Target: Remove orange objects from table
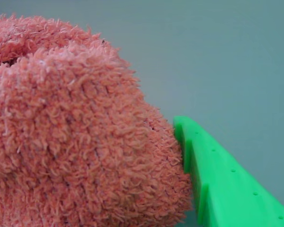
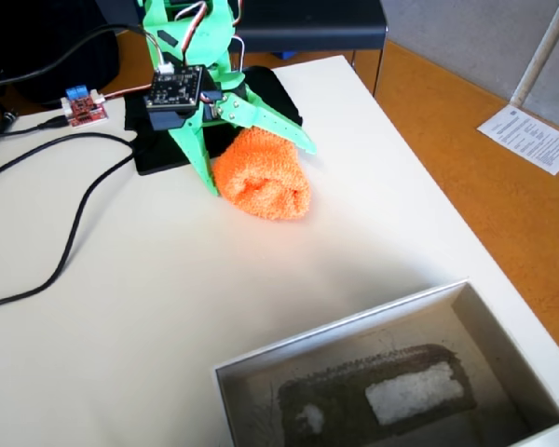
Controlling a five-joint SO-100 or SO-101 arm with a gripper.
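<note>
An orange fuzzy cloth roll (image 2: 261,184) lies near the back of the white table (image 2: 168,298), in front of the arm's base. My green gripper (image 2: 258,168) straddles it, one finger (image 2: 203,163) on its left side and one on its right. In the wrist view the roll (image 1: 75,142) fills the left half, and a green finger (image 1: 217,179) presses into its right side. The other finger is hidden behind the roll there. I cannot tell whether the roll rests on the table or hangs just above it.
An open grey box (image 2: 354,326) with a dark patch and whitish marks on its floor stands at the front right. Black cables (image 2: 65,251) cross the left of the table. A small red board (image 2: 82,105) and a black mat (image 2: 158,149) lie at the back. The table's right edge is close.
</note>
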